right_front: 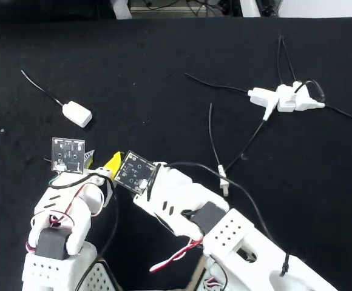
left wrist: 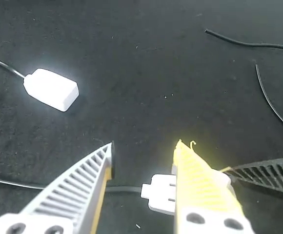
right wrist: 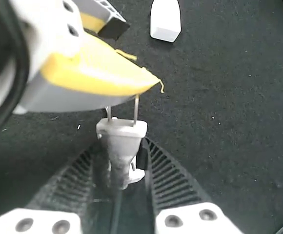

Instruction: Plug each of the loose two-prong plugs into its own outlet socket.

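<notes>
A white two-prong plug [right wrist: 121, 139] is held in my right gripper [right wrist: 122, 146], which is shut on its body; the prongs point forward. In the left wrist view the same plug [left wrist: 160, 192] is mostly hidden behind the yellow finger of my left gripper [left wrist: 144, 146], which is open. The left gripper's yellow finger [right wrist: 92, 68] hangs just over the prongs. A white outlet socket [right_front: 77, 113] with a thin black cable lies on the black table ahead of both arms. The socket [left wrist: 51, 89] is well apart from the plug.
At the back right lies a cluster of white plugs and sockets [right_front: 285, 97] with black cables running out from it. A loose black cable [right_front: 215, 145] crosses the middle of the table. Both arms crowd together at the front left.
</notes>
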You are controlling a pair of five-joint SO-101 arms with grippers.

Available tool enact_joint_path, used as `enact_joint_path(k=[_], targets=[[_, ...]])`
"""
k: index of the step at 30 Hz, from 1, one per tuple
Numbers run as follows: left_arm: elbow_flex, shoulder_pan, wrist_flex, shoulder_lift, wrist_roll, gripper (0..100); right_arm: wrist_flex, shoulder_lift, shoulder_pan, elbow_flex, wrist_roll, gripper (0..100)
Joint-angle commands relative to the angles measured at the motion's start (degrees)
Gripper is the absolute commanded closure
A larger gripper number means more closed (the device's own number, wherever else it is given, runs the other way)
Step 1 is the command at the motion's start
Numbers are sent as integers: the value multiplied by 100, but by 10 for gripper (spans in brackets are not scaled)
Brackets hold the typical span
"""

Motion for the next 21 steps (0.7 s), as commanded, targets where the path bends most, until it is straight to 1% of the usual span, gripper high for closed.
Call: enact_joint_path(k=[1,6,9,14,21], targets=[[110,-40,0,88,-62,790,237,-198,-97,-752,-35,988],[127,-40,0,88,-62,790,721,-198,-97,-1068,-35,988],[136,-57,0,88,-62,790,756,-198,-97,-1112,-35,988],[127,-286,0,88,-53,790,782,-198,-97,-1138,-35,988],[127,-277,0,88,-53,790,782,-198,-97,-1209,-35,988]])
